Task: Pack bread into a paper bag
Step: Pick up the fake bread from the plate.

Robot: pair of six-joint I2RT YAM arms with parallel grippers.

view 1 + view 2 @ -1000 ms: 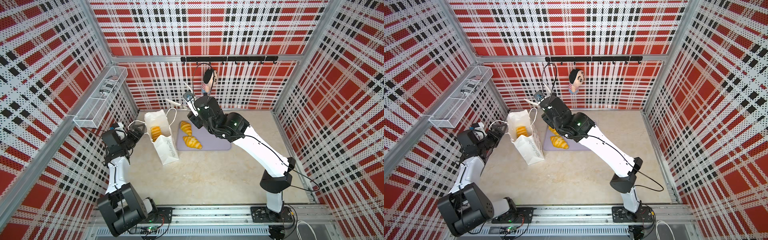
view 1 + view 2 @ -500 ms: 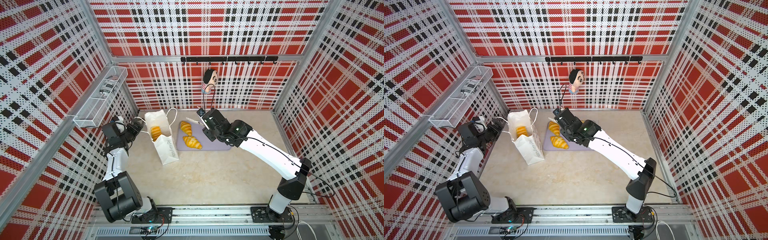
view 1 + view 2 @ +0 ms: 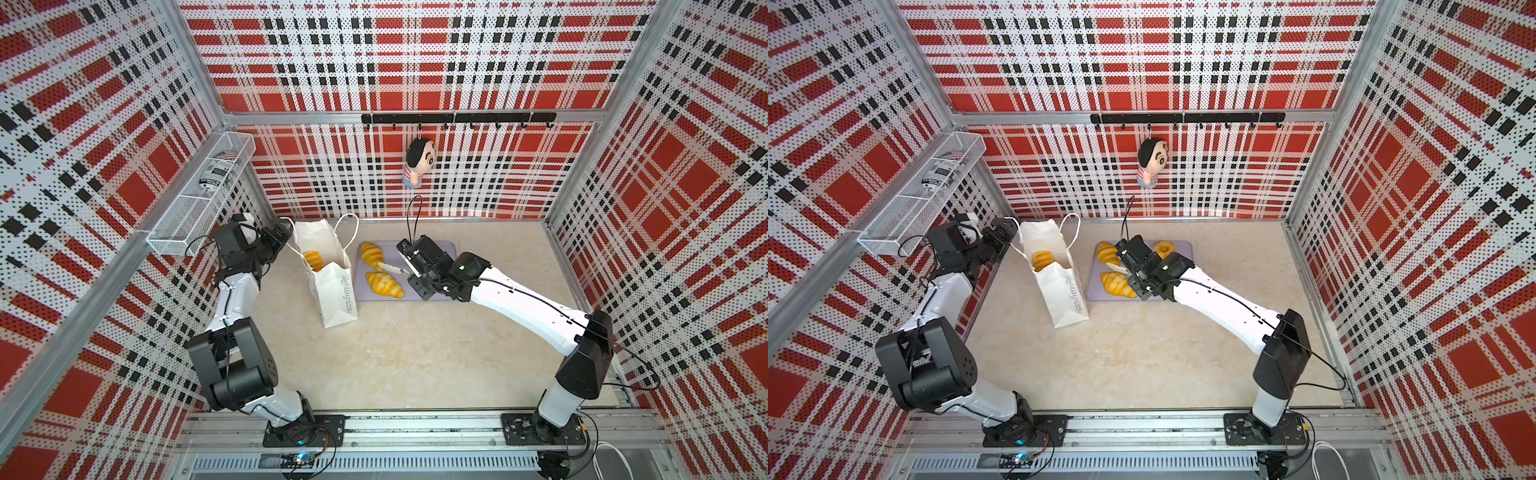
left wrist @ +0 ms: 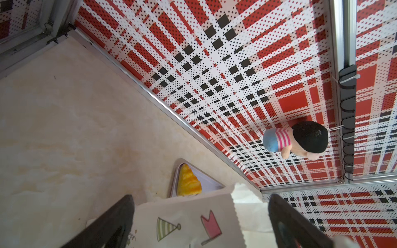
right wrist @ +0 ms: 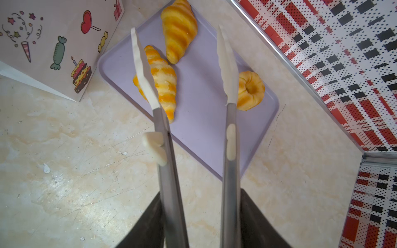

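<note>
Nearer croissant (image 5: 160,81) lies under one blade of the tongs (image 5: 231,150), its length along it. Right gripper (image 5: 199,206) clamps the spread tongs; left gripper (image 4: 200,199) gapes at the bag (image 3: 338,291).

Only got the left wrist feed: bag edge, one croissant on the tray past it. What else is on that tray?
Observer: Three pieces: back croissant, front croissant and a ring bun on the lavender tray.
Operator: Anything inside the bag?
Observer: Yes, both top views show yellow bread down in the paper bag.
Operator: Right hand?
Observer: The right hand grips tongs, tips apart above the tray, no bread pinched.
</note>
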